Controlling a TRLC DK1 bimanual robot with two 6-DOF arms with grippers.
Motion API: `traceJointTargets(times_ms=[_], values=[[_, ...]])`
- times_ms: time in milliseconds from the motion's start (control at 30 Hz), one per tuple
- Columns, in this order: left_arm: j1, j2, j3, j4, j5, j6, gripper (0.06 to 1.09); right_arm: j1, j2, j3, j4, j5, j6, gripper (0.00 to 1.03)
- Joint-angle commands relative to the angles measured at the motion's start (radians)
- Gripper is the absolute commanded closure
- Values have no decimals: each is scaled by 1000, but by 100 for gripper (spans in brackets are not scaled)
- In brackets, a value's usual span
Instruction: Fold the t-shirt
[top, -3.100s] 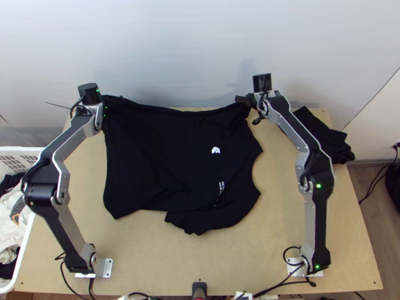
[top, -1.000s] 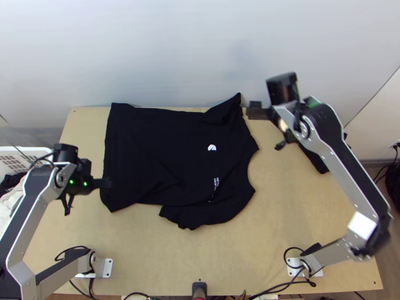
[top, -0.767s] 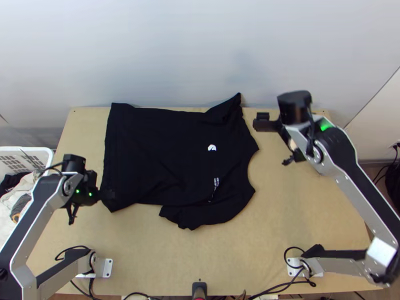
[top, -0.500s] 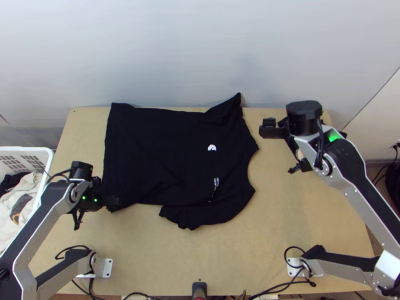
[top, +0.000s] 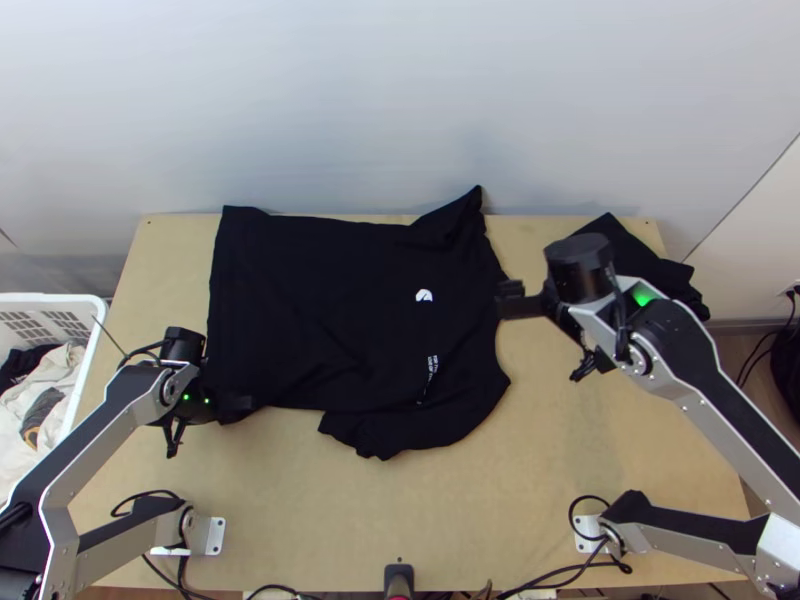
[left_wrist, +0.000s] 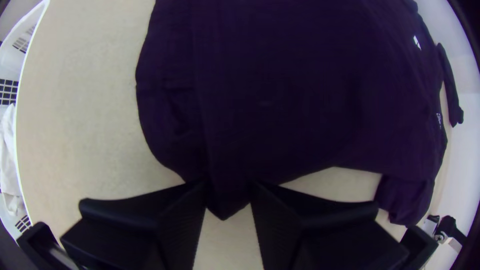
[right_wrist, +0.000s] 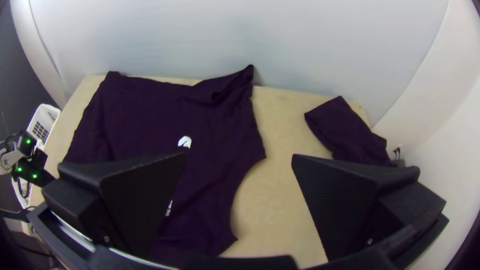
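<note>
T-shirt (top: 320, 310): one, black; spread across the left and middle of your table (top: 420, 530), hem to the left, neck to the right.
Logo (top: 424, 296): white, on the shirt's upper side, facing you.
Far sleeve (top: 455, 213): slightly bunched, rising to a point at the table's far edge, by the wall (top: 400, 100).
Near sleeve (top: 370, 435): rumpled, lying toward you.
Left gripper (top: 238, 403): at the near hem corner (left_wrist: 227, 199); its fingers (left_wrist: 175, 220) stand a little apart, cloth between them.
Right gripper (top: 511, 299): at the T-shirt's right edge, above the neck side; its fingers (right_wrist: 145, 195) are spread wide, pinching nothing.
Change: about three seconds ago you had both grippers at the T-shirt's far side, its far edge drawn between them. The left gripper has since come down to the near corner; the right gripper swung out to the right, then back toward the T-shirt, which has settled slightly leftward.
Bundle (top: 655, 265): black cloth, at your table's far right corner.
Basket (top: 95, 345): white, left of the table, holding light and dark clothes (top: 40, 385).
</note>
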Motion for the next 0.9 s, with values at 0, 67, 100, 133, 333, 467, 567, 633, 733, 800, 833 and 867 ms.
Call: traceJointTargets(times_ms=[0,67,100,133,333,467,567,633,733,800,833,867], values=[[-5,11,-5,39,-38,-13,97,55,-4,-55,-16,-105,27,5],[-5,-11,9,37,-50,-4,104,81,-4,-77,-19,-145,27,5],[-5,-23,20,31,-50,-4,104,93,-4,-91,-25,-168,27,5],[-5,-32,35,19,-49,-7,104,108,-4,-106,-31,-186,25,5],[11,-51,175,-67,-49,-37,104,240,-11,-227,-56,-277,73,5],[60,-31,287,-70,-49,-59,104,256,25,-268,-50,-324,142,6],[94,14,391,-70,-49,-99,105,277,68,-268,-39,-364,163,6],[110,54,446,-70,-49,-125,105,317,93,-284,4,-364,180,6],[121,115,498,-64,-49,-154,105,352,147,-291,42,-367,185,6],[121,149,521,-56,-49,-166,104,383,185,-299,78,-361,180,6],[121,164,529,-53,-49,-168,105,387,193,-313,101,-359,177,6],[121,180,534,-47,-50,-169,105,395,193,-331,134,-359,175,6]])
